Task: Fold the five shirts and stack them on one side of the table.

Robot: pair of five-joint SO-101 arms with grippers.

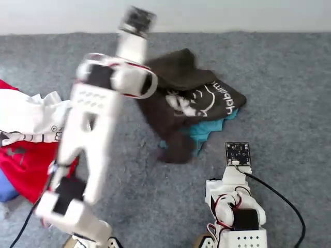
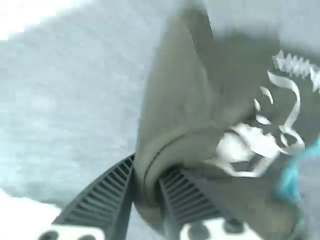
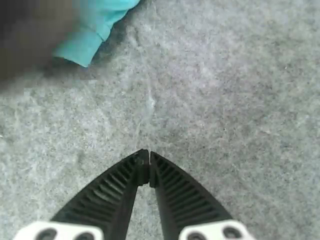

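my left gripper (image 2: 149, 172) has ribbed matt black plastic fingers (image 2: 105, 192); the dark shirt (image 2: 195, 100) between them is soft matt cloth. ahead of my right gripper (image 3: 149, 160), the table (image 3: 225, 100) is rough grey felt, the teal shirt (image 3: 95, 25) smooth cloth.

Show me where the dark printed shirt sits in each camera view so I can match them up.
High view: dark shirt at mid-table, lying over the teal shirt.
Left wrist view: a fold of it pinched in the left gripper, white print beyond.
Right wrist view: a dark blur beside the teal shirt, well ahead of the shut right gripper.
Shared landmark: the teal shirt peeking out beside the dark shirt.
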